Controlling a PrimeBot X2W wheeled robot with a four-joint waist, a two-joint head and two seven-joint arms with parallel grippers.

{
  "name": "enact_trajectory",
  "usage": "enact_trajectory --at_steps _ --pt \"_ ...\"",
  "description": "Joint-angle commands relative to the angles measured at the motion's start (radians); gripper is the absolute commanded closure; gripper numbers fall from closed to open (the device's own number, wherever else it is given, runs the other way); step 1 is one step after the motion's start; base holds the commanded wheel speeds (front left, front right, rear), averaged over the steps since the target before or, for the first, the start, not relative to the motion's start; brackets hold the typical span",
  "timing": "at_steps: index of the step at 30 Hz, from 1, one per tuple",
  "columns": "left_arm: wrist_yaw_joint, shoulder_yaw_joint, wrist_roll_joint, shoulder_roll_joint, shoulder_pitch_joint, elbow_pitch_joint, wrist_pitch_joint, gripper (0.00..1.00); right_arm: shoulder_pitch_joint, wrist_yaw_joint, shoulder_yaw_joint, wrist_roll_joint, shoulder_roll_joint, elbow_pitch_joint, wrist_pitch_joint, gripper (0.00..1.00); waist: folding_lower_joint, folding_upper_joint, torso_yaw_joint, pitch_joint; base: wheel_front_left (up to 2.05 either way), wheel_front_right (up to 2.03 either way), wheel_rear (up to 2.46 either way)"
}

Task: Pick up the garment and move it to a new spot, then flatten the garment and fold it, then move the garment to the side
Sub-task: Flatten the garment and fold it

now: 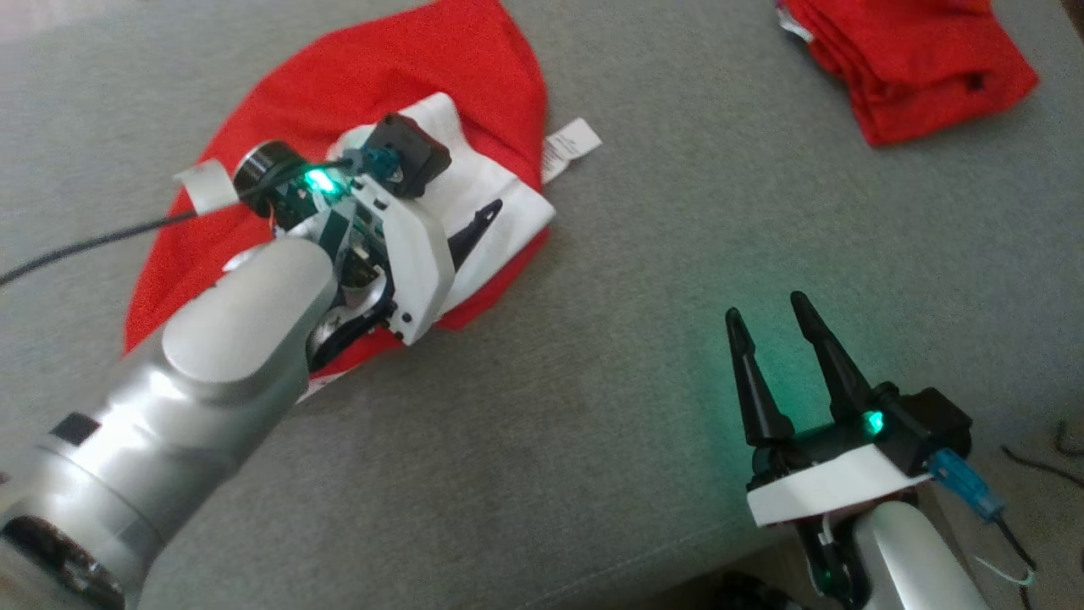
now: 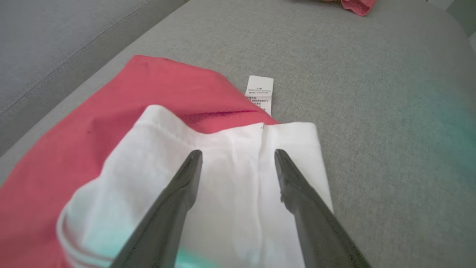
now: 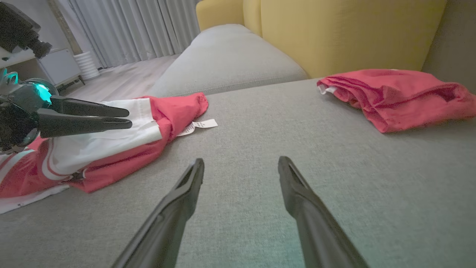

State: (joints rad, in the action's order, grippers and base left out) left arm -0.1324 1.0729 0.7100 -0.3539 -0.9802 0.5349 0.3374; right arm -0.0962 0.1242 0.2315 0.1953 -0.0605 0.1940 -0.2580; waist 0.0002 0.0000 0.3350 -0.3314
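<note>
The garment [image 1: 406, 68] is red with a white sleeve part [image 1: 504, 191] folded over it, lying on the grey sofa cushion [image 1: 593, 407] at the upper left. Its care label [image 1: 572, 146] sticks out to the right. My left gripper [image 1: 487, 213] hovers low over the white part [image 2: 234, 193], open, with cloth showing between the fingers and nothing pinched; the right wrist view shows this gripper [image 3: 128, 118] from the side, just above the garment [image 3: 178, 108]. My right gripper [image 1: 765, 309] stands open over bare cushion at the lower right, well apart from the garment.
A second red garment [image 1: 915, 59] lies folded at the far right, near a yellow back cushion [image 3: 334, 29]. The cushion's front edge runs along the lower right [image 1: 931, 407]. A black cable [image 1: 85, 241] trails left from the left wrist.
</note>
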Motion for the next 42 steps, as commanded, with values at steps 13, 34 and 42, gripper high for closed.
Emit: enact_trajectory --at_steps 13,34,42 --pt "0.002 0.132 0.103 -0.052 -0.158 0.053 -0.039 0.79 -0.054 0.007 0.04 0.047 0.01 -0.027 -0.004 0.0 -0.0002 0.0 0.086 -0.075 0.0 0.0 0.0" --pt "0.002 0.207 -0.026 -0.064 0.054 -0.357 -0.231 1.0 0.034 0.007 -0.057 -0.02 0.002 -0.023 -0.004 0.0 -0.0002 0.0 -0.153 0.128 0.0 0.0 0.0" --pt "0.056 0.207 -0.279 0.023 0.321 -0.331 -0.306 0.0 0.043 0.007 -0.063 -0.025 -0.016 -0.032 -0.004 0.0 -0.0002 0.0 -0.236 0.107 0.0 0.0 0.0"
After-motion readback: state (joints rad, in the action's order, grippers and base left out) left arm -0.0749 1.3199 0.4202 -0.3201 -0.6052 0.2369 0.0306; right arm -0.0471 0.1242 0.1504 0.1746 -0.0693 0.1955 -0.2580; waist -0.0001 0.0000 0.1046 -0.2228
